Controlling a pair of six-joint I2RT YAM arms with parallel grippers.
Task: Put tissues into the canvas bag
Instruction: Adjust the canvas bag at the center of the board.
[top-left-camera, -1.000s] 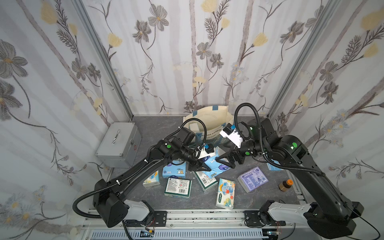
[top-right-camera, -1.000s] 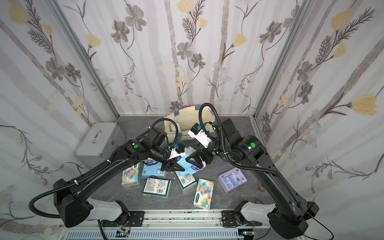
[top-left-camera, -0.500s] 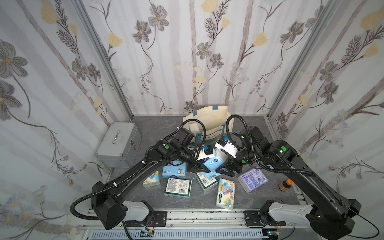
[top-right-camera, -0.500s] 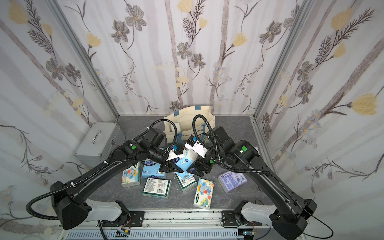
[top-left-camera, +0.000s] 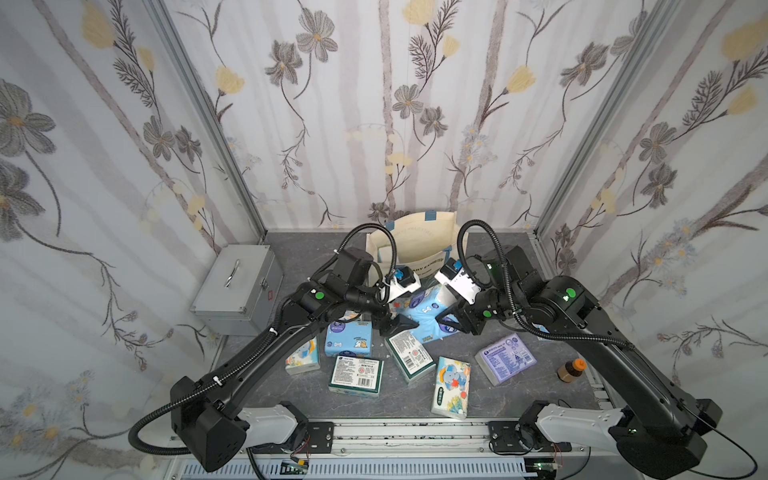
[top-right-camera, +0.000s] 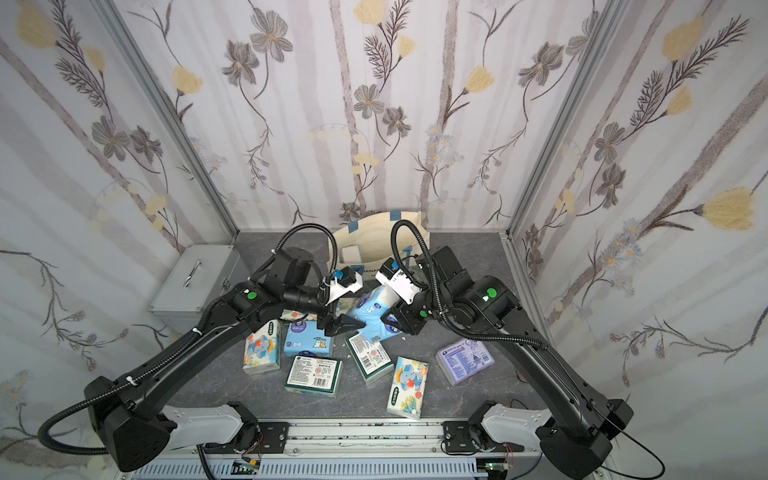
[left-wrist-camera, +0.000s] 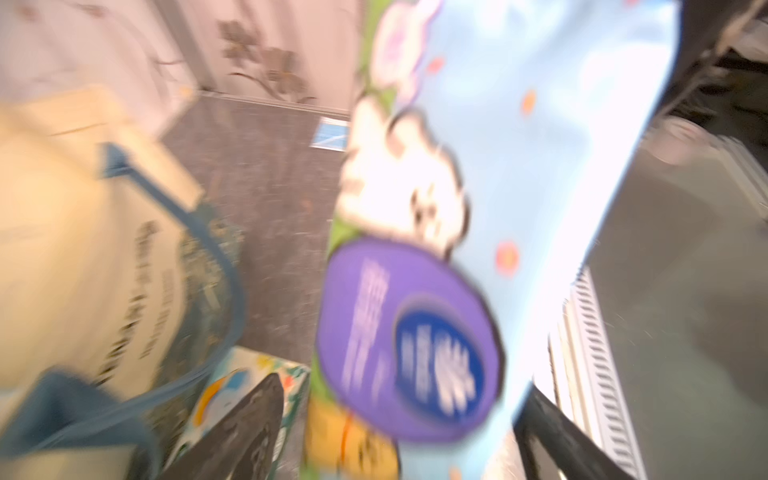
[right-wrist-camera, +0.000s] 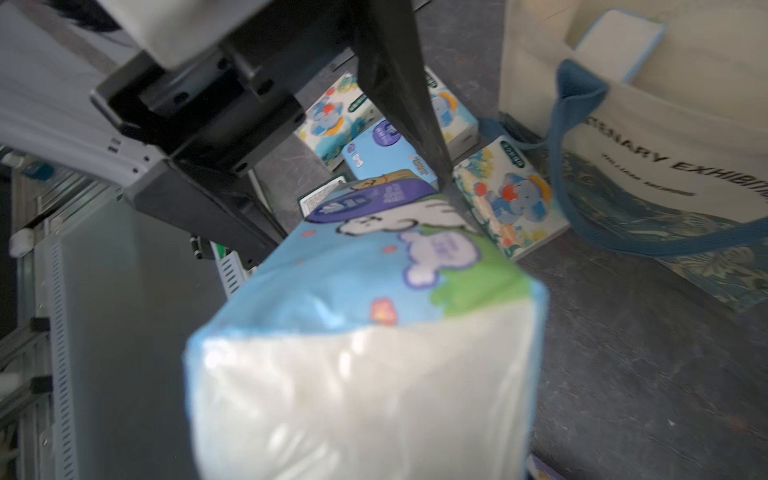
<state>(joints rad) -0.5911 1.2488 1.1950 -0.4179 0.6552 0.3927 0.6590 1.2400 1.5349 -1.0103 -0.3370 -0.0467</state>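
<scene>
Lying loose toward 6 o'clock on the table (top-left-camera: 519, 399) are several tissue packs (top-left-camera: 452, 386). At centre, the right gripper (top-left-camera: 453, 322) pinches a light blue pack (top-left-camera: 424, 309) raised above them, with the left gripper (top-left-camera: 399, 324) spread wide astride it. The canvas bag (top-left-camera: 424, 232) stands upright and open at 12 o'clock.

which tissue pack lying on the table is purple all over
The lavender plastic-wrapped pack lying flat nearest the small brown bottle, on the right arm's side. The others are light blue, elephant-printed or green-edged.
</scene>
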